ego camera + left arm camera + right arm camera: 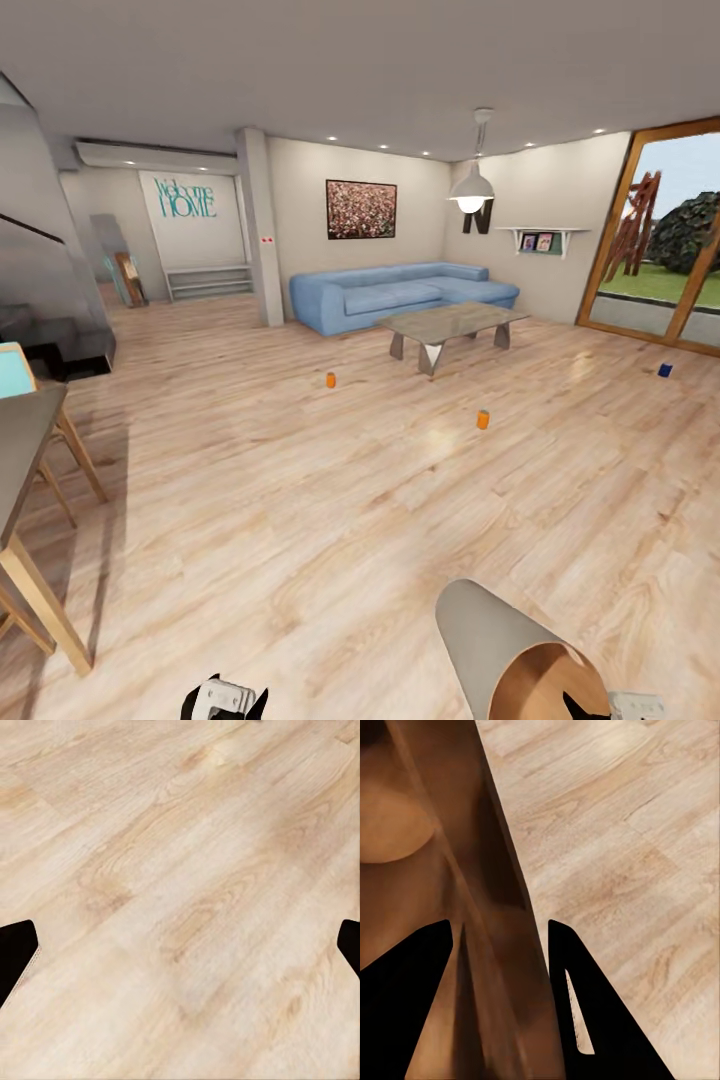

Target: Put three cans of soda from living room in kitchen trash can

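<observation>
Orange-brown inner wall and grey outer skin met at the rim where our right jaws pinched the tash can: in the right wrist view one finger lay inside the mouth and the other outside, closed on the wall between them. The bin hung tilted at the lower right of the head view, its wide mouth turned toward us. We judged it a stiff, light shell, smooth enough to swing or slip about a single rim pinch, so a deep hold across the wall seemed the safest place to carry it.

Our left jaws stood wide apart and held nothing, with bare wood floor between the fingertips.

Farther out, the three cans stood upright on the floor, well apart from one another: an orange can nearest us, a second orange can beyond it near the low glass tabletop, and a dark blue can far to the right by the glass door. We judged each small, rigid but thin-walled and slick; a grip across the middle of the cylinder, from the side, would suit it best.

Behind the tabletop sat the blue sofa.
</observation>
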### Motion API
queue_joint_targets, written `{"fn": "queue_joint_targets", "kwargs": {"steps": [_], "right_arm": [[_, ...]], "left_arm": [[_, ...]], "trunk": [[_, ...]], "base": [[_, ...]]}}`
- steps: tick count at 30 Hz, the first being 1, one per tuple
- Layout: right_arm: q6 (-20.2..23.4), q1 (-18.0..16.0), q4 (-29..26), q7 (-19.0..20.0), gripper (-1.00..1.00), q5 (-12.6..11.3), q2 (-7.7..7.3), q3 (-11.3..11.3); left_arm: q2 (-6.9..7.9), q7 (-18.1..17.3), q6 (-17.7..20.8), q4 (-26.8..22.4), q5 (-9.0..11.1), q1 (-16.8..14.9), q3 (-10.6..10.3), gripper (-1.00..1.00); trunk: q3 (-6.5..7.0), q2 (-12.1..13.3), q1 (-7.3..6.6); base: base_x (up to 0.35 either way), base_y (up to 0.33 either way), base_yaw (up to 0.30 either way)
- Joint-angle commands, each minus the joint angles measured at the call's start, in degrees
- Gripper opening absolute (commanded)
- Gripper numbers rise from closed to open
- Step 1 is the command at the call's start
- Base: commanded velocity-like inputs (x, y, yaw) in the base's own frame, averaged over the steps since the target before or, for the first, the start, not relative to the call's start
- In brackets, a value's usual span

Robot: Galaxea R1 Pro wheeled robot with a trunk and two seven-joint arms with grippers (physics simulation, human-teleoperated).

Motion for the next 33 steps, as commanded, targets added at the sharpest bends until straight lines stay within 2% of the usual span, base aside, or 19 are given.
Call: {"fn": "queue_joint_targets", "kwargs": {"steps": [1, 27, 33], "right_arm": [[-0.1, 0.0, -0.1, 0.2, -1.0, -0.3, 0.0, -0.7], [-0.1, 0.0, -0.2, 0.5, -1.0, -0.3, 0.01, -0.7], [-0.2, -0.1, -1.5, 1.0, -1.0, -0.2, 0.08, -0.6]], "left_arm": [[0.0, 0.0, 0.0, 0.0, 0.0, 0.0, 0.0, 1.0], [0.01, 0.0, 0.1, 0.1, -0.1, -0.1, 0.1, 1.0], [0.33, 0.2, 0.3, -1.5, -0.1, -1.0, 0.1, 1.0]], "trunk": [[0.01, 0.0, 0.0], [0.01, 0.0, 0.0], [0.01, 0.0, 0.0]], "base": [[0.258, 0.143, 0.0], [0.277, 0.148, 0.0], [0.271, 0.13, 0.0]]}}
